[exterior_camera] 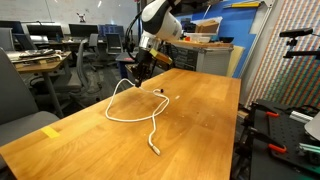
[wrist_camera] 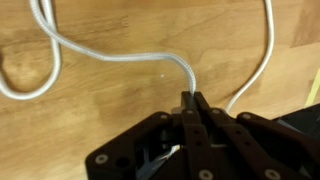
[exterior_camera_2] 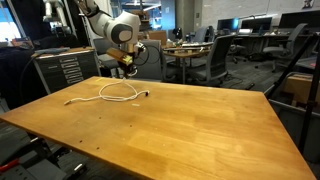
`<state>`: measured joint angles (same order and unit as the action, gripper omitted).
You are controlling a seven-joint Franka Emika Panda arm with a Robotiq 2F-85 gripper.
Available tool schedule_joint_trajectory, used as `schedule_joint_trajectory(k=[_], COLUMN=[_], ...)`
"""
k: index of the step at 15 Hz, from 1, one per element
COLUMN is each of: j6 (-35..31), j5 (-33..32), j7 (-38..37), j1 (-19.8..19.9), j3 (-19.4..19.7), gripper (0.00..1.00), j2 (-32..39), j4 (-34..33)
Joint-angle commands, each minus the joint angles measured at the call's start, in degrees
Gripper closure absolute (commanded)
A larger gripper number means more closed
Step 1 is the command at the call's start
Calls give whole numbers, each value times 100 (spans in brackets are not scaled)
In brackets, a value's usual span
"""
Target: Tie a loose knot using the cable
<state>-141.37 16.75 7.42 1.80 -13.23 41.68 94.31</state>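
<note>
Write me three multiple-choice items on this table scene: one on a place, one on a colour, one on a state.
1. The cable lies mostly on: A) the floor B) the wooden table C) a chair.
2. The cable's colour is: A) black B) red C) white.
3. The gripper is: A) shut on the cable B) open above the cable C) holding a cup.
Answers: 1 B, its loop spreads over the wood in both exterior views; 2 C, it shows white against the brown top; 3 A, the wrist view shows it pinched between closed jaws.
</note>
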Motion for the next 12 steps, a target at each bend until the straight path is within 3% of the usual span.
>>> schedule_joint_trajectory(k=[1, 9, 12], j6=[-353, -782, -819], j5=[-159, -1635, -1906], j7=[274, 94, 39], j1=[-126, -157, -153], j3=[94, 1263, 1482], gripper=[64, 1, 0], j2=[326, 391, 459], j4=[-134, -388, -399])
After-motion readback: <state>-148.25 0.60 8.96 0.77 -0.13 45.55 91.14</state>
